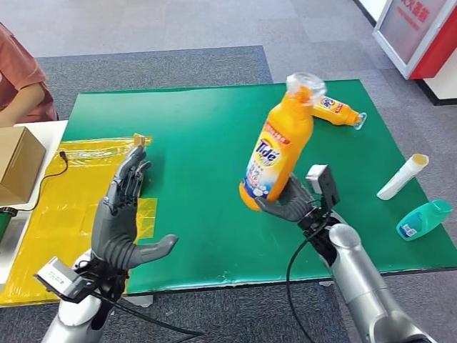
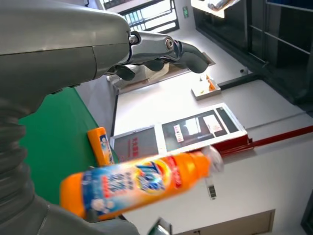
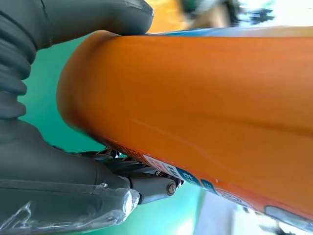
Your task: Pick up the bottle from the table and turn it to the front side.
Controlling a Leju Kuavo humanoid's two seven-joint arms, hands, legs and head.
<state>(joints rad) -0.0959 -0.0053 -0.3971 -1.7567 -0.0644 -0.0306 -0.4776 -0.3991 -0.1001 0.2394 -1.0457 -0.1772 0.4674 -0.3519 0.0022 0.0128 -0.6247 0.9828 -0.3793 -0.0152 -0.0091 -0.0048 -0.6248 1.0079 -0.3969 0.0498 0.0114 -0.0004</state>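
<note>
Aloft, tilted: orange bottle gripped at base by right hand.
Left of bottle, left hand raised, fingers spread, over green mat.

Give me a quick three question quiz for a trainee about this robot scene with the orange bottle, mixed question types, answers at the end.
1. True or false: the orange bottle is lying flat on the green mat.
2. Which hand holds the orange bottle? A) left hand B) right hand C) both hands
3. Fill in the blank: at the far edge of the mat, behind the held bottle, a second ______ bottle lies on its side.

Key
1. False: it is lifted off the mat and tilted, cap end up.
2. B: the right hand grips it near its base, while the left hand is open over the mat with its fingers spread.
3. Orange.
</note>
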